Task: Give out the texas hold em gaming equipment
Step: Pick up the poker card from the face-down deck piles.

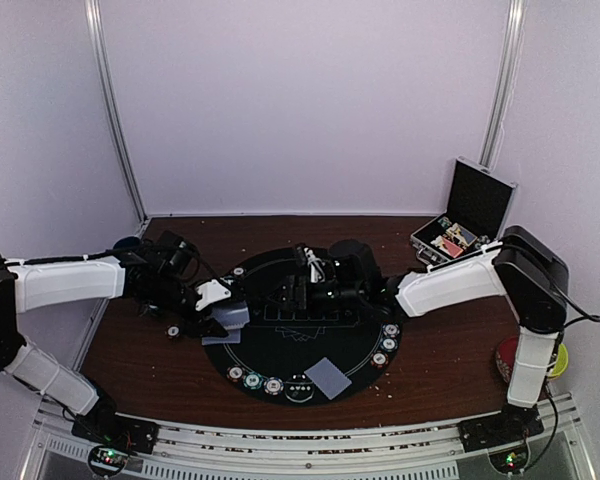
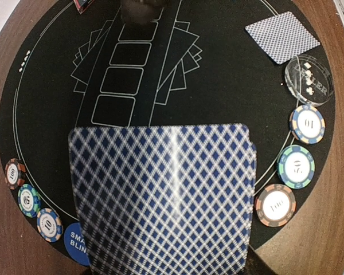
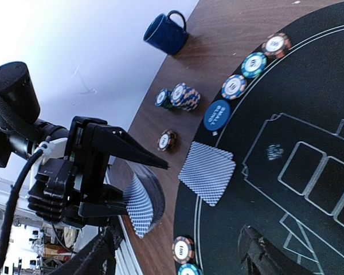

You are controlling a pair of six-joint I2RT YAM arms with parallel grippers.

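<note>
Jaws of the left gripper [image 3: 139, 186] clamp bowed playing cards [image 2: 160, 200] near the left edge of the mat [image 1: 140, 365]: light, slippery, likely best pinched across one end; jaws of the right gripper [image 3: 172, 260] gape wide.

Round mat [image 1: 280, 345] centred on worktop [image 1: 450, 380]. Open case [image 1: 470, 215] at far right corner; mug [image 1: 128, 243] at far left; bowls [image 1: 560, 362] at right near edge. Three poker chips [image 1: 253, 380] in a row on near-left rim of mat, with dealer button [image 2: 308, 80] and card pair [image 1: 328, 377] just right of them. Three more chips [image 1: 387, 343] along right rim. Small-blind disc [image 3: 217, 114] on left rim; chip stack [image 3: 180, 96] just off mat, on worktop beside it. Card pack [image 2: 163, 197] in left pincer [image 1: 220, 322], above left edge of mat.
</note>
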